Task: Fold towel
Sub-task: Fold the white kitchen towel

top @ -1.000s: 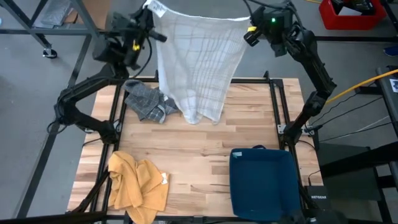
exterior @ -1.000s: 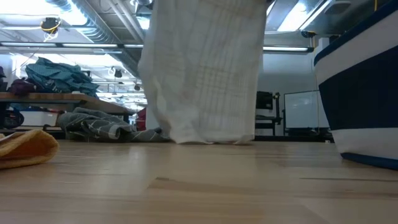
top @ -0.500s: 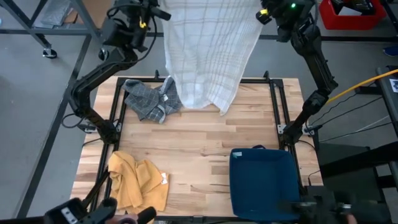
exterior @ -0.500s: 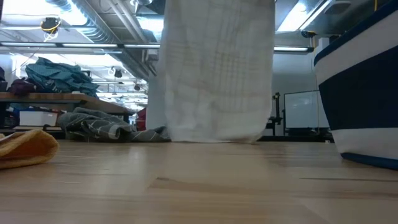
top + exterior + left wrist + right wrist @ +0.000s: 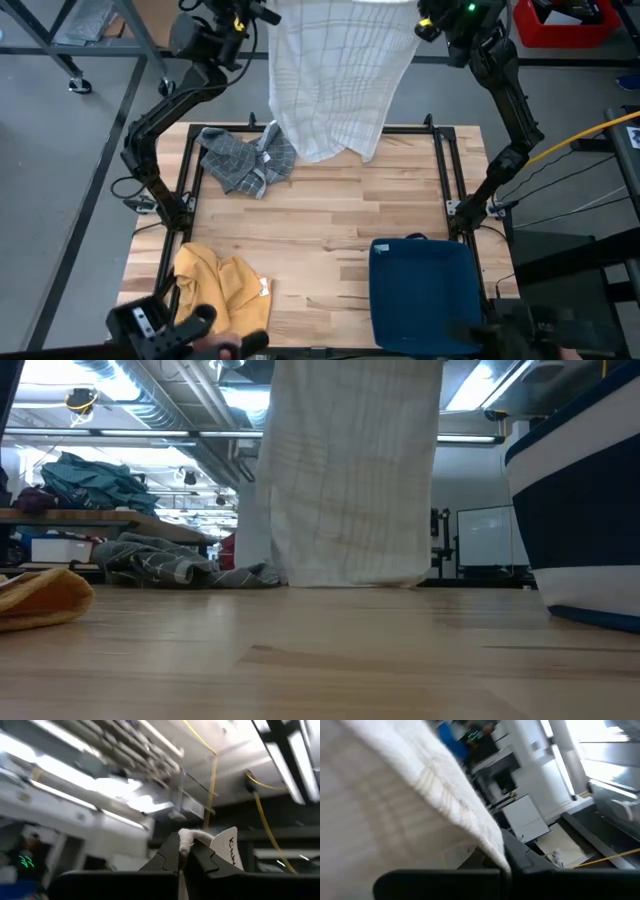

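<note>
While both arms reach high over the worktop's (image 5: 330,225) far edge, the left hand (image 5: 186,851) and right hand (image 5: 506,865) are each clamped on a top corner of the white checked towel (image 5: 335,85), which hangs spread between them, hem at the wood.

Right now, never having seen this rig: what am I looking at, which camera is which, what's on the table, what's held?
Two dark robot arms stand at a wooden table. One picture looks straight down, one looks level across the tabletop, and one comes from each arm's wrist. The left gripper and right gripper, both shut, each pinch an upper corner of a white checked towel, which hangs between them with its lower edge about at the table's far edge. On the table lie a crumpled grey cloth, a mustard-yellow cloth and a dark blue bin.
</note>
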Tool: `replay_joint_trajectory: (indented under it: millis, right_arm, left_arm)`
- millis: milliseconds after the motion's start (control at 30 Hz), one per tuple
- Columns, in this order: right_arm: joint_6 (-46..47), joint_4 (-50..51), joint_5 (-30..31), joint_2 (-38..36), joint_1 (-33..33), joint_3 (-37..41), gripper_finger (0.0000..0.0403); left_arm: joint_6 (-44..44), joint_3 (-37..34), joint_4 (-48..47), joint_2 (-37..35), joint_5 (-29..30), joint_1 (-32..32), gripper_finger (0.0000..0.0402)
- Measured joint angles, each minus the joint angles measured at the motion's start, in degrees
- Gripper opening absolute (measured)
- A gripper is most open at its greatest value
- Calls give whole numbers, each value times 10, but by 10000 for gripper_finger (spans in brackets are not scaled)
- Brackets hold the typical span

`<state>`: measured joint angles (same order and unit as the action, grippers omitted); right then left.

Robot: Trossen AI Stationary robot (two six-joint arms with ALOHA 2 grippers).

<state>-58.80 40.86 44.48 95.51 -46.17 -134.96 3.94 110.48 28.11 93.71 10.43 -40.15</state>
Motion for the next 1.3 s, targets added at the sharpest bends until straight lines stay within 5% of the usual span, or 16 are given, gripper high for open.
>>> replay_joint_trajectory:
  millis: [267,600,1300]
  right_arm:
    - [77,109,-56,-31,0,0,1]
    - [50,5,-67,-68,1,0,1]
    - [-17,-183,-111,-63,-6,0,1]
  left_arm:
    - [-39,0,-101,-52,-40,57,0]
    - [-120,0,-84,-74,-19,66,0]
    - [47,2,88,5,-15,-52,0]
